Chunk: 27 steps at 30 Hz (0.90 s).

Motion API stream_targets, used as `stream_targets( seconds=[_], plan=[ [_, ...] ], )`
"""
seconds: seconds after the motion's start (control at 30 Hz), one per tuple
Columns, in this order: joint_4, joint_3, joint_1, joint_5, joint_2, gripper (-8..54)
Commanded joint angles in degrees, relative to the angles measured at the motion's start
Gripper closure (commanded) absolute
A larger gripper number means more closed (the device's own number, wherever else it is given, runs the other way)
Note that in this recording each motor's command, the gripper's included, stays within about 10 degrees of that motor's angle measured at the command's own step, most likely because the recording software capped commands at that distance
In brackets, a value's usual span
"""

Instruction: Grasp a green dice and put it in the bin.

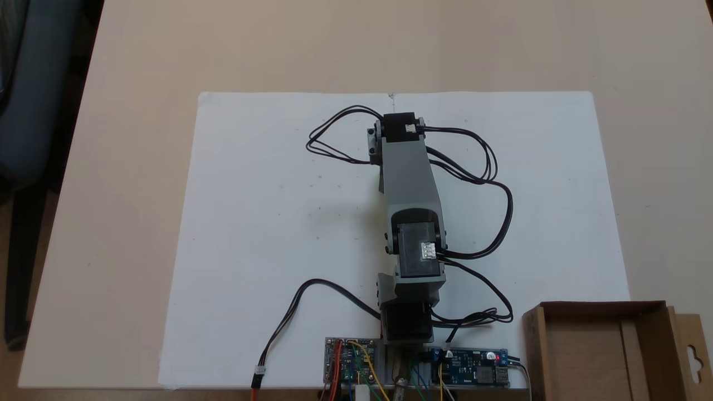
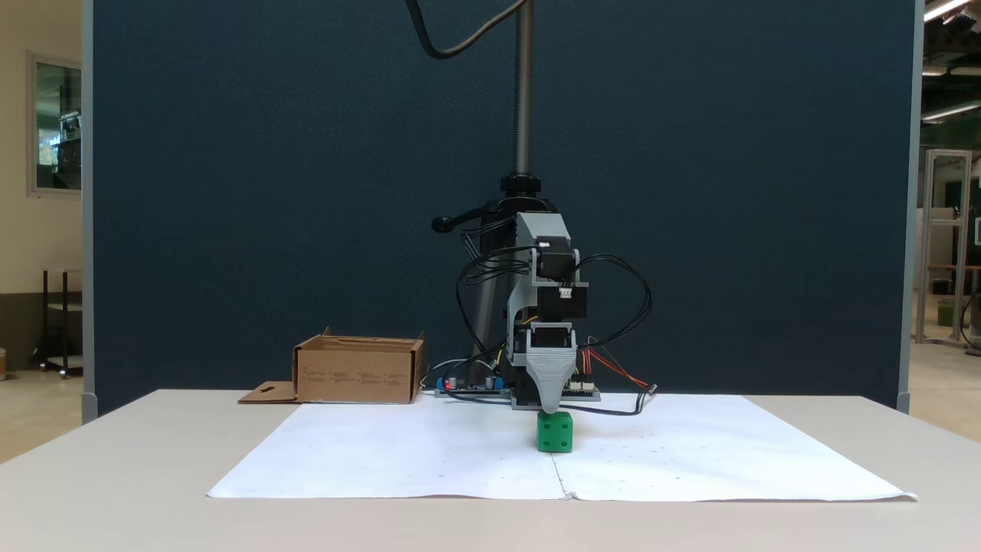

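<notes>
One camera looks straight down, one faces the arm [image 2: 540, 307] at table height.

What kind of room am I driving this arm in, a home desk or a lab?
Most likely a lab or workshop: a dark blue partition panel stands behind the table, bare circuit boards sit at the arm's base, and metal frame racks show beyond.

Even bright light, soft shadows, sharp

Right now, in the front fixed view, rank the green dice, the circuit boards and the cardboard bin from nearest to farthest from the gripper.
1. The green dice, directly beneath the gripper.
2. The circuit boards, just behind at the arm's base.
3. The bin, far off to the left in this view.
</notes>
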Motion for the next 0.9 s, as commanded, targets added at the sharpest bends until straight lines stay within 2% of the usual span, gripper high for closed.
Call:
stream_targets(
  seconds=[0.0,0.87],
  plan=[
    [-2.11,-0.53,-0.44,-2.20,0.88,-1.3],
    [-7.56,-0.53,0.18,-1.85,-7.65,2.5]
  ],
)
